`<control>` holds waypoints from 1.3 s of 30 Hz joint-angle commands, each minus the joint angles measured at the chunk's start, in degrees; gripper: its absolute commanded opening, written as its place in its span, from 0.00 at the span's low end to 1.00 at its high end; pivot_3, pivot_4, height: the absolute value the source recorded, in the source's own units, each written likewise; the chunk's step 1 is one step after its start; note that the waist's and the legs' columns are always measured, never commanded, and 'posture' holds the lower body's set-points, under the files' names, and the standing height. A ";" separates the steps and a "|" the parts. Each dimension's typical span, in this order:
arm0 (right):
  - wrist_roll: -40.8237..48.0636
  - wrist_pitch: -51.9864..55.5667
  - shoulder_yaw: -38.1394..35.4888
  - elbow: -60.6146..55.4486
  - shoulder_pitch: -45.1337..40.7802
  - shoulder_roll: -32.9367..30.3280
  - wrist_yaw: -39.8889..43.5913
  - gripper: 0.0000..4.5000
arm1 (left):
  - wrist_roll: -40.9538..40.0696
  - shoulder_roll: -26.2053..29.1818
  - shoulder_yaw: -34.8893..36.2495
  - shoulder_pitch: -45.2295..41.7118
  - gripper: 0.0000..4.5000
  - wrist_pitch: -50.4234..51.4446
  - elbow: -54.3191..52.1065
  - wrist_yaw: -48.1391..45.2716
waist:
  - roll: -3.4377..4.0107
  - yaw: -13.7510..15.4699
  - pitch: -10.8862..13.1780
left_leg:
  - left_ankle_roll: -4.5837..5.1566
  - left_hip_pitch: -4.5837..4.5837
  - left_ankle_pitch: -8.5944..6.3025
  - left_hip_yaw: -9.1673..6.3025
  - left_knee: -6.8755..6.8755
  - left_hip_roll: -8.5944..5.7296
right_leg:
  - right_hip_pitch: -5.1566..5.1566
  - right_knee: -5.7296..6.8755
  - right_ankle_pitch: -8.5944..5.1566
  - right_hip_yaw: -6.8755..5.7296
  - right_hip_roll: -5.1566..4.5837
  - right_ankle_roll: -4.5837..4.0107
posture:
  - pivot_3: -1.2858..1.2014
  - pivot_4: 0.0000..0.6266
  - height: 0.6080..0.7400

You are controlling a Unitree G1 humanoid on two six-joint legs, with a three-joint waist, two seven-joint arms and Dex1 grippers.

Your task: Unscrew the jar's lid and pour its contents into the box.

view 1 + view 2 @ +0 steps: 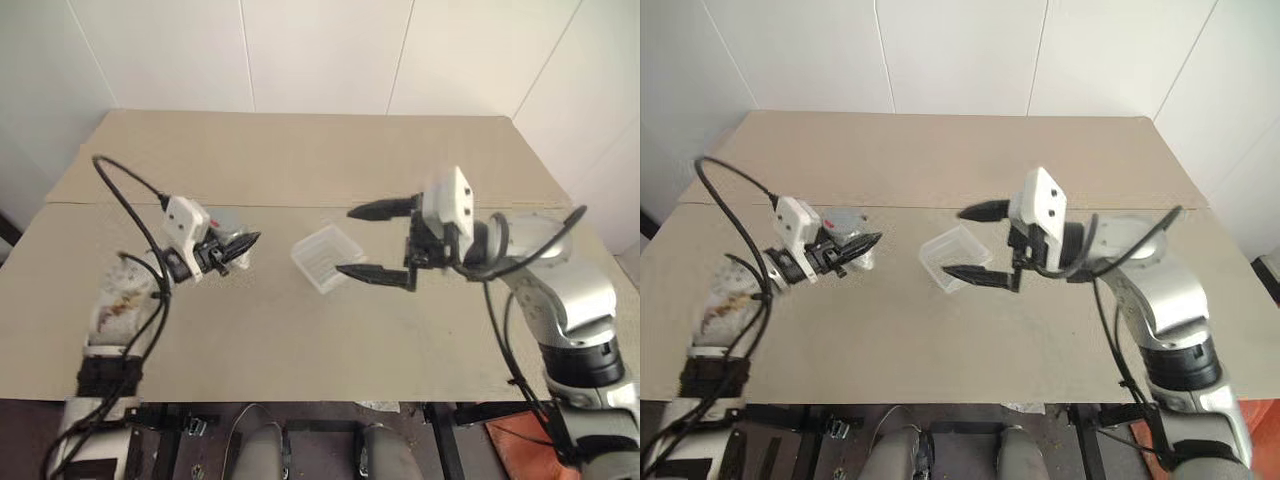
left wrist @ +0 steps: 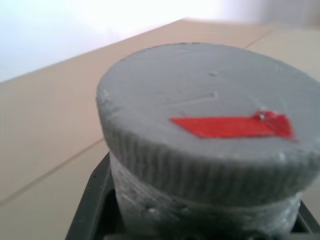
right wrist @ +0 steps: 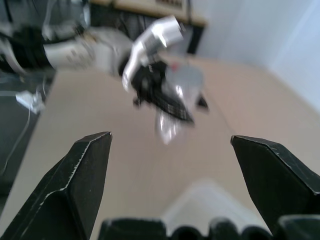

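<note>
My left gripper [image 1: 238, 248] is shut on the jar [image 2: 150, 205], gripping its clear body just below the lid. The grey lid [image 2: 210, 115], with its red mark, sits on top of the jar. In the right wrist view the jar [image 3: 167, 127] hangs in the left gripper's fingers over the table. The box [image 1: 318, 252], a small translucent white tray, lies on the table between the two arms. My right gripper [image 1: 347, 240] stands open at the box's right side, pointing left toward the jar, with nothing between its fingers.
The tan table [image 1: 300, 340] runs wide in front of and behind the arms, with a seam across it [image 1: 300, 206]. White wall panels [image 1: 320, 50] stand behind the far edge. Cables [image 1: 130, 200] loop from the left wrist.
</note>
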 commanded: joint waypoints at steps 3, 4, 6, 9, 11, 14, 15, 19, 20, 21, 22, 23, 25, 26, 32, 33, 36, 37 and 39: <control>1.13 7.67 3.43 4.32 -10.96 9.64 -7.61 1.00 | -6.03 3.55 -3.27 -7.72 0.43 2.18 3.96 -19.93 | 0.01 -0.54 0.00 | -0.01 -0.01 0.01 0.05 0.00 -0.02 | -0.03 0.05 0.00 0.02 0.01 0.00 | 0.52 0.24 1.00; 0.41 8.40 4.30 4.99 -12.06 10.86 -8.44 1.00 | -6.10 3.55 -3.95 -9.23 0.43 2.49 5.32 -21.90 | 0.01 -0.54 0.00 | -0.01 -0.03 0.01 0.08 0.00 -0.03 | -0.03 0.04 0.00 0.01 0.01 -0.01 | 0.52 0.24 1.00; -0.53 9.95 5.56 6.34 -13.84 12.96 -10.21 1.00 | -5.81 2.85 -4.89 -11.93 0.43 2.32 7.74 -24.57 | 0.01 -0.44 0.00 | -0.01 -0.08 0.01 0.21 0.00 -0.04 | -0.02 0.02 0.00 -0.06 0.02 0.00 | 0.52 0.24 1.00; -1.47 12.59 6.83 8.44 -15.64 15.31 -12.80 1.00 | -4.71 1.70 -6.19 -14.92 0.43 0.96 10.70 -27.55 | 0.00 -0.33 0.00 | 0.01 -0.16 0.01 0.34 0.02 -0.05 | -0.04 0.03 0.00 -0.06 0.02 0.00 | 0.52 0.24 1.00; -1.88 13.22 7.44 9.00 -15.81 15.99 -13.24 1.00 | -3.67 0.96 -6.82 -16.15 0.43 -0.28 12.14 -28.54 | 0.01 -0.33 0.00 | 0.01 -0.18 0.01 0.36 0.02 -0.04 | -0.06 0.02 0.00 -0.07 0.02 0.01 | 0.52 0.24 1.00; -2.46 14.46 7.74 10.19 -16.15 17.34 -14.58 1.00 | -3.80 0.24 -7.08 -17.16 0.43 -0.39 12.94 -29.85 | 0.00 -0.65 0.00 | 0.01 -0.19 0.01 0.36 0.01 -0.05 | -0.07 0.03 0.00 -0.06 0.02 0.01 | 0.52 0.24 1.00; -2.66 14.84 7.80 10.68 -16.28 17.74 -14.98 1.00 | -3.73 0.13 -7.16 -17.28 0.43 -0.56 12.97 -30.21 | 0.01 -0.76 0.00 | 0.01 -0.19 0.01 0.36 0.01 -0.04 | -0.08 0.04 0.00 -0.06 0.02 0.01 | 0.52 0.24 1.00; -2.32 15.56 7.04 12.01 -16.51 19.00 -15.36 0.91 | -3.25 -0.06 -7.09 -17.24 0.43 -1.08 12.86 -31.09 | 0.01 -0.94 0.00 | 0.00 -0.19 0.01 0.35 0.01 -0.02 | -0.13 0.05 0.00 -0.05 0.04 0.01 | 0.52 0.24 1.00; -2.11 15.64 6.74 12.13 -16.60 19.14 -15.24 0.87 | -3.17 -0.03 -7.08 -17.22 0.43 -1.15 12.83 -31.32 | 0.01 -0.97 0.01 | 0.00 -0.19 0.01 0.35 0.00 -0.01 | -0.14 0.06 0.00 -0.04 0.04 0.01 | 0.52 0.24 1.00; -1.95 15.72 6.52 12.10 -16.66 19.23 -15.12 0.81 | -3.12 0.02 -7.07 -17.16 0.43 -1.16 12.72 -31.50 | 0.01 -0.97 0.01 | 0.01 -0.19 0.01 0.34 0.00 -0.01 | -0.15 0.06 0.00 -0.03 0.05 0.01 | 0.52 0.24 1.00; -1.59 15.77 6.20 12.14 -16.74 19.29 -14.85 0.73 | -3.00 0.11 -7.11 -17.13 0.43 -1.29 12.72 -31.71 | 0.01 -0.96 0.01 | 0.00 -0.19 0.01 0.32 -0.01 -0.01 | -0.15 0.07 0.00 -0.03 0.05 0.01 | 0.52 0.24 1.00; -1.01 15.69 5.85 12.11 -16.72 19.24 -14.17 0.66 | -2.92 0.18 -7.18 -17.13 0.43 -1.41 12.69 -32.03 | 0.01 -0.93 0.01 | 0.01 -0.20 0.01 0.29 -0.01 -0.01 | -0.15 0.07 0.00 -0.03 0.05 0.01 | 0.52 0.24 1.00; 0.38 15.62 5.12 12.32 -16.71 19.20 -12.61 0.61 | -2.98 0.30 -7.25 -17.25 0.43 -1.57 12.68 -32.91 | 0.01 -0.92 0.00 | 0.01 -0.21 0.01 0.28 0.00 -0.01 | -0.15 0.06 0.00 -0.03 0.05 0.01 | 0.52 0.24 1.00; 1.65 14.88 4.69 12.81 -16.65 18.94 -10.04 0.61 | -3.39 0.47 -7.27 -17.38 0.43 -1.45 12.45 -33.99 | 0.01 -0.86 0.00 | 0.01 -0.21 0.01 0.27 0.00 -0.01 | -0.15 0.06 0.00 -0.03 0.05 0.01 | 0.52 0.24 1.00; 5.04 -0.58 6.88 23.26 -18.70 14.56 23.32 0.61 | -14.57 5.19 -10.50 -18.27 0.43 1.77 6.85 -37.39 | 0.01 -0.80 0.05 | 0.04 -0.35 -0.01 0.24 0.06 -0.04 | -0.14 0.01 0.03 -0.06 0.05 0.05 | 0.52 0.24 1.00; 5.14 -2.14 6.97 26.70 -20.42 15.19 26.94 0.61 | -16.65 6.53 -11.59 -18.29 0.43 1.92 5.46 -37.39 | 0.01 -0.89 0.06 | 0.04 -0.35 -0.01 0.10 0.06 -0.03 | -0.18 0.01 0.03 -0.02 0.05 0.06 | 0.52 0.24 1.00; 3.89 -7.38 7.03 36.78 -25.20 17.65 34.68 0.61 | -19.80 9.08 -13.65 -18.08 0.43 1.51 3.15 -37.39 | 0.03 -1.64 0.07 | 0.04 -0.32 -0.01 -0.09 0.03 0.01 | -0.29 0.09 0.03 0.06 0.14 0.05 | 0.52 0.24 1.00; 2.84 -8.91 7.10 39.29 -26.27 18.35 35.59 0.61 | -20.20 9.46 -13.94 -18.01 0.43 1.29 2.99 -37.39 | 0.03 -1.76 0.07 | 0.04 -0.29 -0.01 -0.10 0.02 0.04 | -0.29 0.11 0.03 0.07 0.18 0.05 | 0.52 0.24 1.00; 0.44 -11.08 7.22 42.46 -27.54 19.46 34.42 0.69 | -19.82 9.66 -13.85 -17.54 0.43 0.51 3.15 -37.39 | 0.03 -1.76 0.08 | 0.02 -0.25 0.01 -0.11 0.00 0.06 | -0.29 0.14 0.02 0.07 0.21 0.04 | 0.52 0.24 1.00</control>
